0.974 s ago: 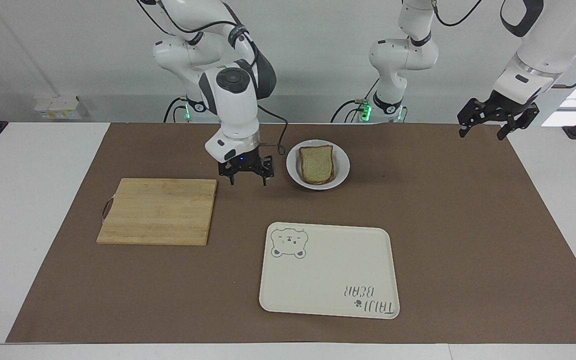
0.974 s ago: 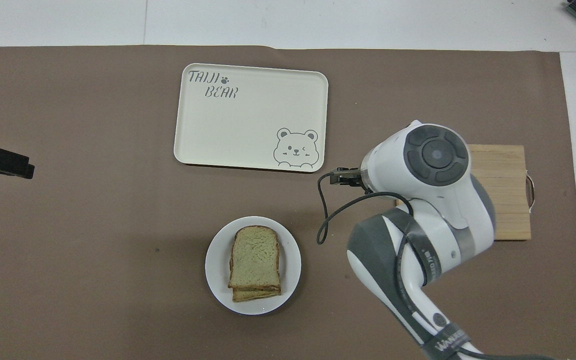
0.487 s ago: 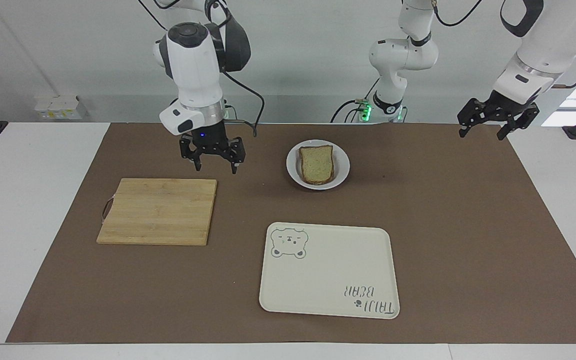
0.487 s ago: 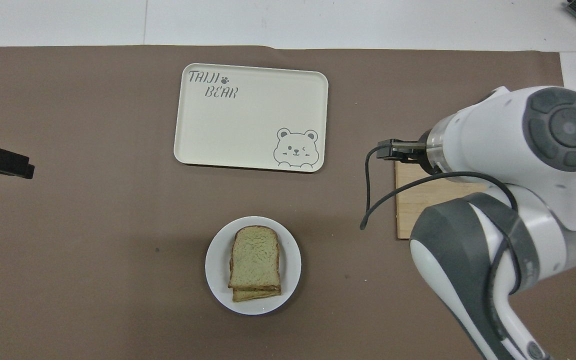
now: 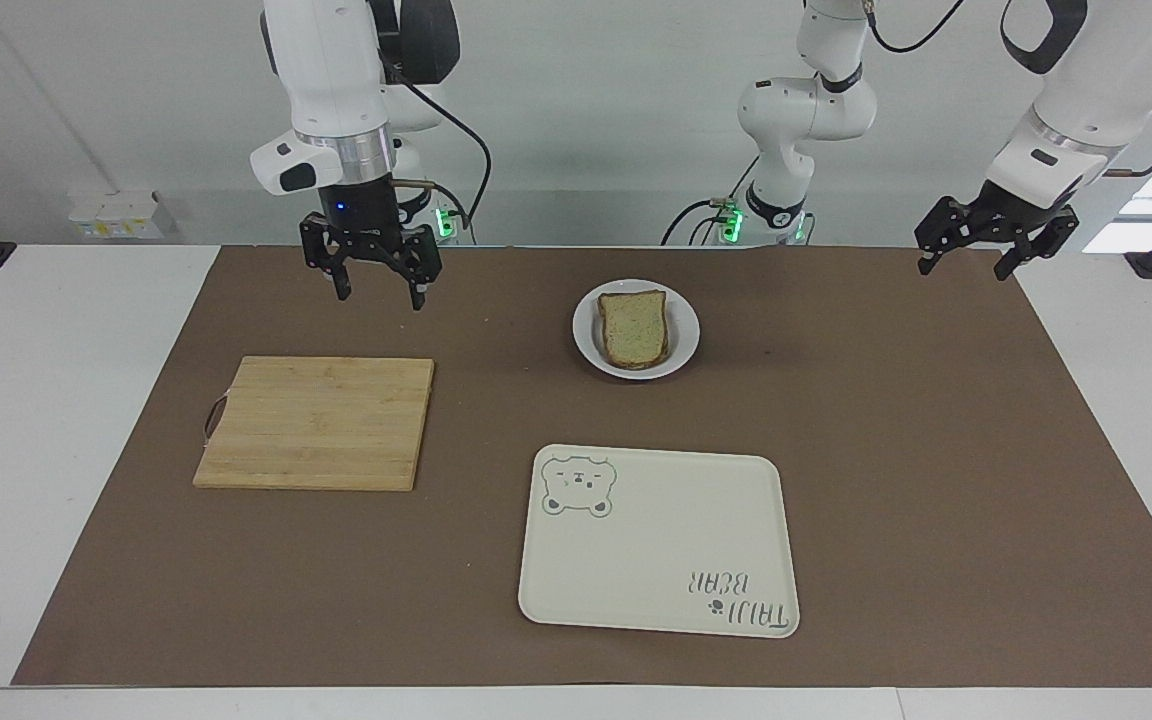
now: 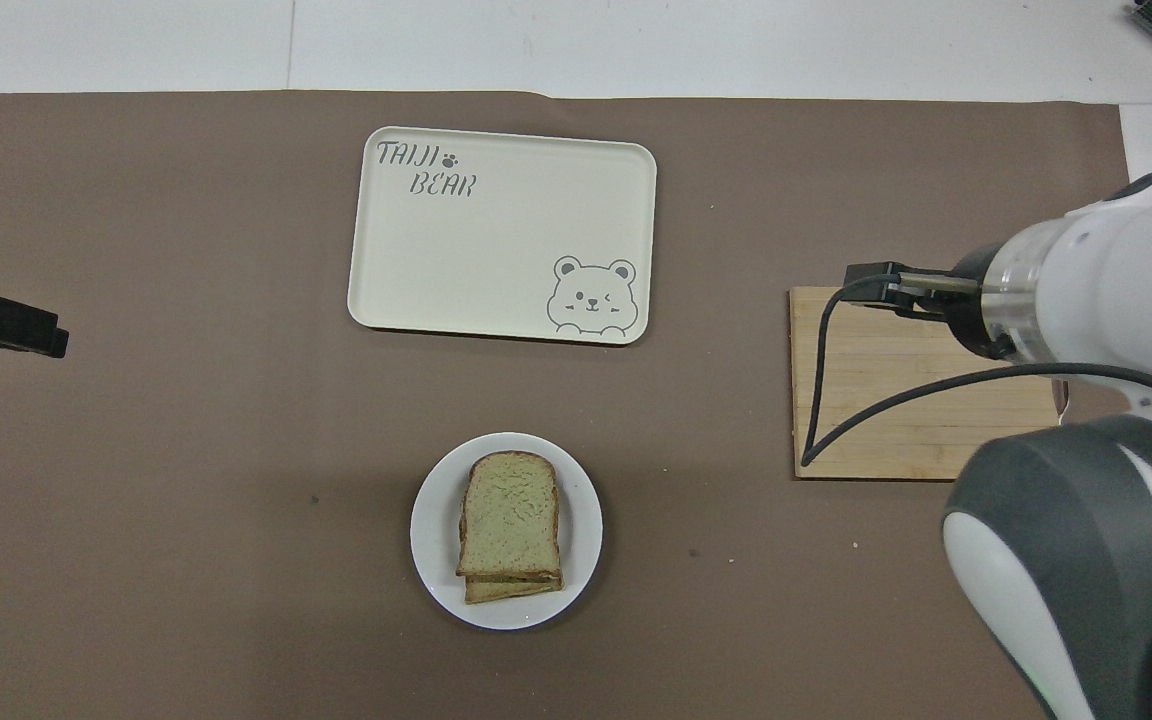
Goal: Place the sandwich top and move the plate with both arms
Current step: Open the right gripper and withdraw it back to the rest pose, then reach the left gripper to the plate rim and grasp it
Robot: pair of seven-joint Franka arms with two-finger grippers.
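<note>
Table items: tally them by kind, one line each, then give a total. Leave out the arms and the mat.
Bread slices: 2, the sandwich top stacked on a lower slice
Plate: 1, the white plate under the bread
Tray: 1, the cream bear tray
Cutting board: 1, the wooden board
Total: 5

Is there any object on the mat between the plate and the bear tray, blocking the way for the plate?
Nothing visible blocks it. Only bare mat lies between the plate, with the sandwich top already on it, and the bear tray. The cutting board lies aside, toward the right arm's end.
</note>
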